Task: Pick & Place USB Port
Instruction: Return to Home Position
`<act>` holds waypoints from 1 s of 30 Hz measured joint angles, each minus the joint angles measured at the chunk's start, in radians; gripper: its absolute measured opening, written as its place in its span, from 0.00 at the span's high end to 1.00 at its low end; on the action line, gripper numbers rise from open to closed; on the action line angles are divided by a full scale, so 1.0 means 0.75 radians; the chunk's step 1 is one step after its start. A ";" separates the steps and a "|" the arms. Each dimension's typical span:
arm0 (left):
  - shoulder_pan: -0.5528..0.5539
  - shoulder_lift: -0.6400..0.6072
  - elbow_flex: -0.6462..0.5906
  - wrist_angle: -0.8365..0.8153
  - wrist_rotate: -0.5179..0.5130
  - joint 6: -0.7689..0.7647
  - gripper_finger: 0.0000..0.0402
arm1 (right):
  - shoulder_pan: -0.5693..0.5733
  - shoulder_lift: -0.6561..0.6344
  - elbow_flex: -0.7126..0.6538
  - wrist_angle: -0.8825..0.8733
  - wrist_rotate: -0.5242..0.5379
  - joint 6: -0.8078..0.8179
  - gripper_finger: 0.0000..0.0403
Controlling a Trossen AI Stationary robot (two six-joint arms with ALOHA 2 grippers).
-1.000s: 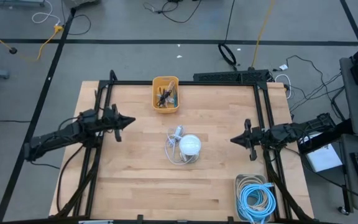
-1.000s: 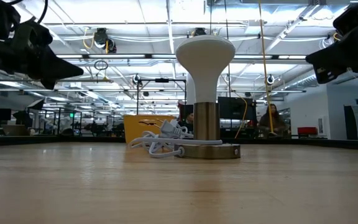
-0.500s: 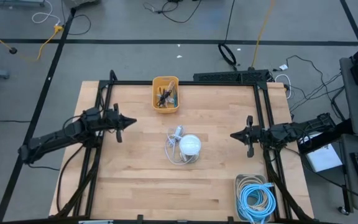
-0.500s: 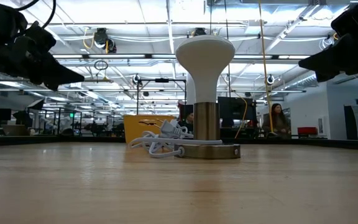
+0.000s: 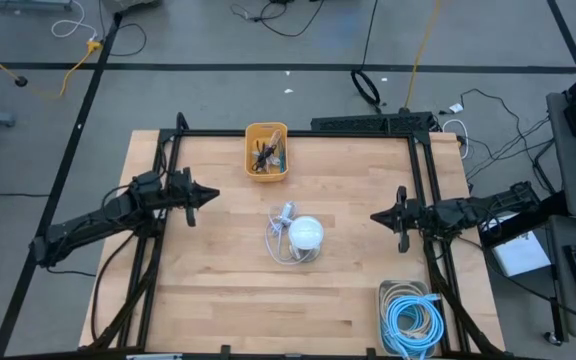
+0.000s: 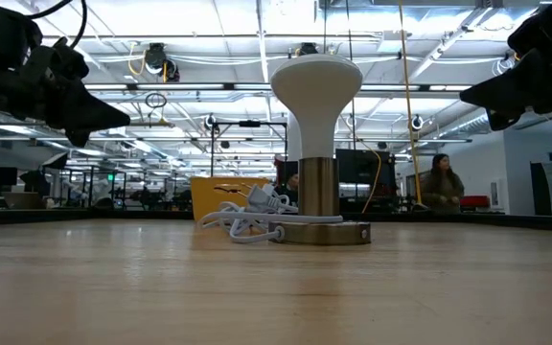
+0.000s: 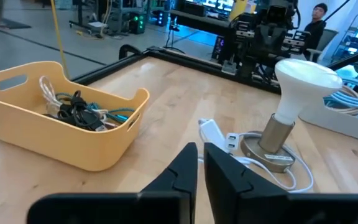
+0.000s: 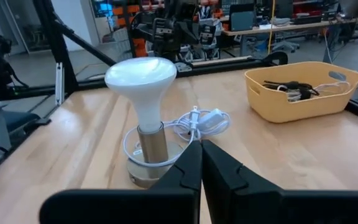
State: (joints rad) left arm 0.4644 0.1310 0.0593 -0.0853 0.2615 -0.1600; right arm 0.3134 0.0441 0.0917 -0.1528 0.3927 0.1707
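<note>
Jaws of the left gripper (image 5: 211, 195) were closed to a thin slit with nothing between them, as the left wrist view showed. That gripper hovered over the left side of the counter (image 5: 218, 290), pointing toward the middle. The right gripper (image 5: 373, 220) hung over the right side, pointing back toward the middle. Its jaws were pressed together, also empty. The 2 grippers faced each other, well apart.

Between them, near the middle of the counter, stood 1 lamp (image 5: 305, 234) with a round white bulb on a metal stem and base. 1 white cord (image 5: 280, 240) lay looped around its base, with a small white plug block resting just beside it on the side toward the far edge.

There were 2 bins. The yellow bin (image 5: 249, 150) sat at the far edge of the counter, holding a tangle of dark and coloured cables (image 5: 266, 155); how many could not be told. The gray bin (image 5: 382, 310) sat at the near right corner, and 1 coil of blue cable (image 5: 413, 322) and 1 coil of beige cable filled it.

In the low view, 1 person (image 6: 441, 187) stood in the room behind the counter.
</note>
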 joint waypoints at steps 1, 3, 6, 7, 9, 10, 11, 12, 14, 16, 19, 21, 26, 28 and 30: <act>0.000 0.000 0.000 0.001 0.000 0.000 0.92 | 0.000 0.000 0.000 0.023 0.000 0.000 1.00; 0.000 0.000 0.000 0.001 0.000 0.000 0.92 | 0.000 0.000 0.000 0.089 0.000 0.000 1.00; 0.000 0.000 0.000 0.001 0.000 0.000 0.92 | 0.000 0.000 0.000 0.208 -0.001 0.000 1.00; 0.000 0.000 0.000 0.001 -0.001 0.000 0.92 | 0.000 0.000 -0.002 0.248 -0.001 0.001 1.00; 0.000 0.000 0.000 0.001 -0.001 0.000 0.92 | 0.000 0.001 -0.009 0.318 0.000 0.001 1.00; 0.000 0.000 0.000 0.001 0.000 -0.001 0.92 | 0.000 0.001 -0.010 0.352 0.000 0.001 1.00; 0.000 0.000 0.000 0.001 0.000 -0.001 0.92 | 0.000 0.002 -0.011 0.391 0.000 0.001 1.00; 0.000 0.000 0.000 0.001 -0.001 -0.001 0.92 | 0.000 0.000 -0.010 0.429 0.000 0.001 1.00; 0.000 0.000 0.000 0.001 -0.001 -0.001 0.92 | 0.000 -0.001 -0.009 0.474 0.000 0.001 1.00; 0.000 0.000 0.000 0.001 -0.001 -0.001 0.92 | 0.000 0.001 -0.009 0.480 -0.001 0.001 1.00; 0.000 0.000 0.000 0.001 -0.001 -0.001 0.92 | 0.000 0.001 -0.008 0.488 -0.001 0.001 1.00; 0.000 0.000 0.000 0.001 -0.001 -0.001 0.92 | 0.000 0.001 -0.007 0.485 -0.001 0.001 1.00; 0.000 0.000 0.000 0.001 -0.001 -0.001 0.92 | 0.000 0.001 -0.005 0.483 -0.001 0.001 1.00; 0.000 0.000 0.000 0.001 -0.001 -0.001 0.92 | 0.000 0.001 -0.004 0.484 -0.001 0.001 1.00; 0.000 0.000 0.000 0.001 -0.001 -0.002 0.92 | 0.000 0.001 -0.004 0.485 -0.001 0.001 1.00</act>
State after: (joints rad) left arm 0.4644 0.1310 0.0593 -0.0849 0.2609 -0.1612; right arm 0.3134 0.0444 0.0891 0.2108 0.3920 0.1711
